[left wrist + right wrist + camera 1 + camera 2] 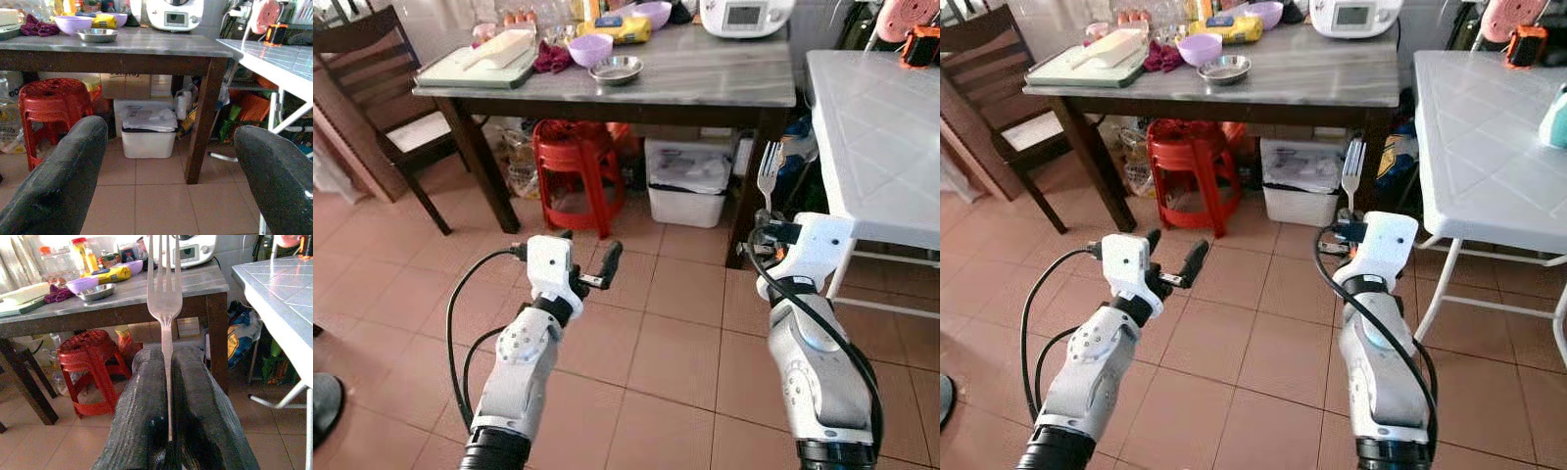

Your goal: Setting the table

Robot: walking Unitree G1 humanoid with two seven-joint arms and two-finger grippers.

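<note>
Clamped in the right tool (168, 396): a metal fork (164, 298), pinched by the lower handle between the two black fingers (142, 411), tines up and roughly upright. Held in the air over the tiled floor (666, 333), near the front corner of the white table (886, 137) and not yet above its top. Left tool (590, 262) spread wide, holding nothing, further from the white table, out over the floor.

Likely handling: light, rigid, smooth steel. No risk of breaking, but slippery against the pads, and the narrow handle liable to pivot in a two-finger pinch. Grip low on the handle leaves most of the length above the fingers, so a quick swing could tip it sideways. Slow wrist moves advisable.

For laying down: best lowered flat, handle kept in the pinch until the tines touch the white table, then released. Thin and flat once down, so hard to retake from a smooth top. Better placed right the first time.

To the left of the white table, a dark marble-topped table (705, 73) with a purple bowl (590, 48) and a steel dish (616, 69).
</note>
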